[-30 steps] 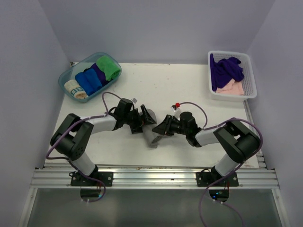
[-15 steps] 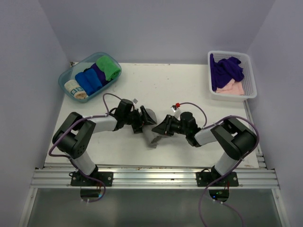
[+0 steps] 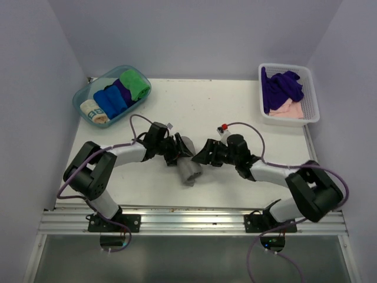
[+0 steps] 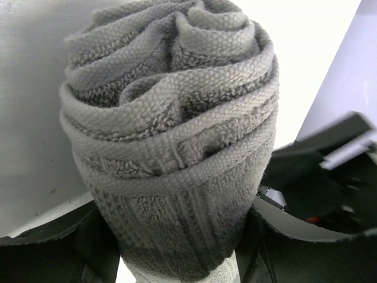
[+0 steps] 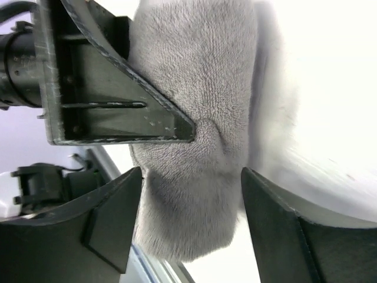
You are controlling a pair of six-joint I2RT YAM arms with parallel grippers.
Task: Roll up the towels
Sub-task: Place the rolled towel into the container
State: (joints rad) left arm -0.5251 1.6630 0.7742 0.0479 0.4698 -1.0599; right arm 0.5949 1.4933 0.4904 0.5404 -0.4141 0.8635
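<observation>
A rolled grey towel [image 3: 188, 167] lies on the white table between my two grippers. My left gripper [image 3: 179, 151] is shut on its far end. In the left wrist view the roll [image 4: 171, 135] fills the space between the fingers [image 4: 53, 250], spiral end facing the camera. The right wrist view shows a left finger [image 5: 118, 100] pressing a dimple into the cloth [image 5: 200, 76]. My right gripper [image 3: 203, 157] stands open astride the roll's side [image 5: 189, 177], with a gap beside it. A dark purple towel [image 3: 281, 87] and a pale pink towel [image 3: 290, 109] lie crumpled in the white basket [image 3: 312, 97].
A blue-green tub [image 3: 79, 99] at the back left holds several rolled towels: green, blue, dark purple and cream. The white basket sits at the back right by the wall. The table's front rail runs in front of the roll.
My right gripper has opened and let go of the grey roll, its arm stretching out higher. My left gripper has narrowed onto the roll's end, and the roll now shows more fully.
</observation>
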